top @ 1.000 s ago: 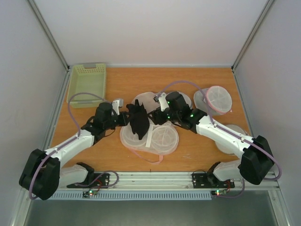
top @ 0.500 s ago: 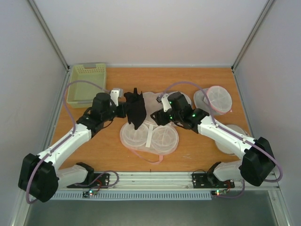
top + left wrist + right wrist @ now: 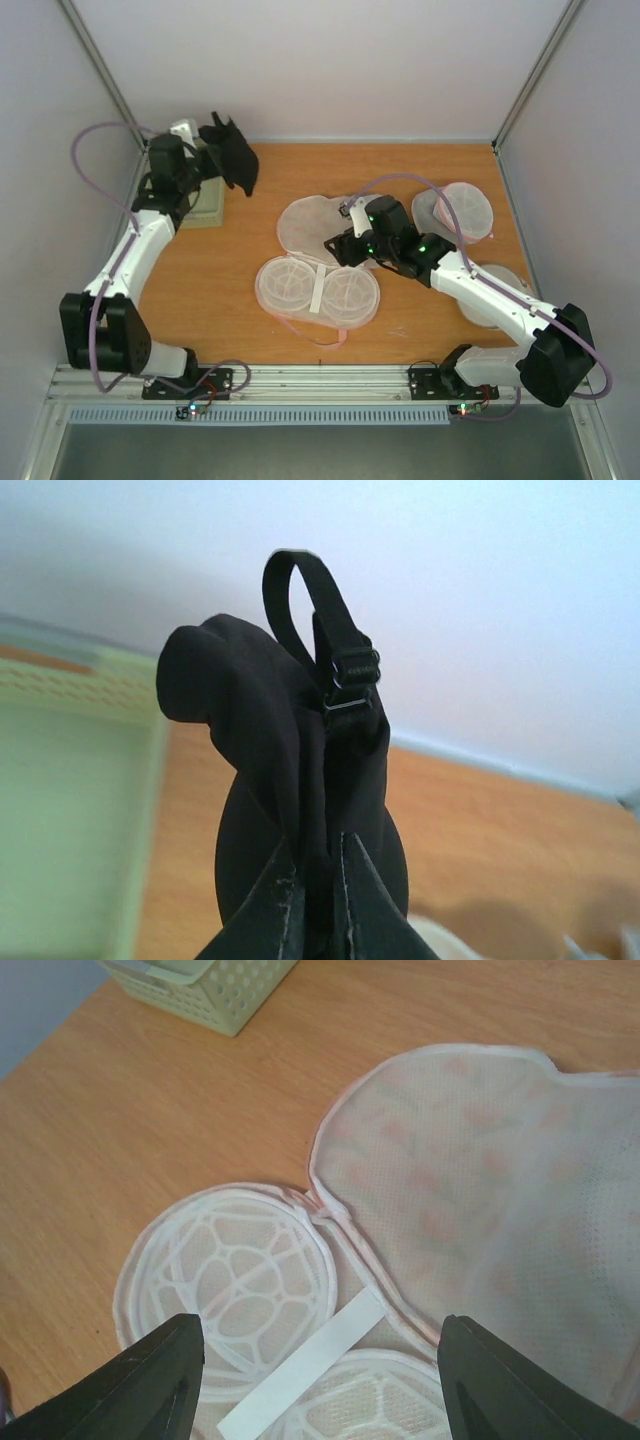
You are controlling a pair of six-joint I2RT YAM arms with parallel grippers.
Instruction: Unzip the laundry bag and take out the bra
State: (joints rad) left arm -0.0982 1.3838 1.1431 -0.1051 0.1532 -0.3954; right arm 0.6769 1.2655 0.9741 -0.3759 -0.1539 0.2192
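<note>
2 parts make up this task, and only the first looks done. The laundry bag (image 3: 290, 285) lies unzipped and spread flat at the middle of the worktop (image 3: 220, 300). Its pale mesh lining faces up and nothing black shows in it. The bra (image 3: 232, 160) is well apart from it, held up in the air at the far left, near the right edge of a green basket (image 3: 208, 203). The left fingers (image 3: 316, 890) are closed on the bra's lower edge, with its cups folded together and 1 strap looping upward. The right fingers (image 3: 320, 1325) hover spread apart over the bag's mesh, gripping nothing. By my judgement, all that is left is to set the bra down, perhaps in the basket.
</note>
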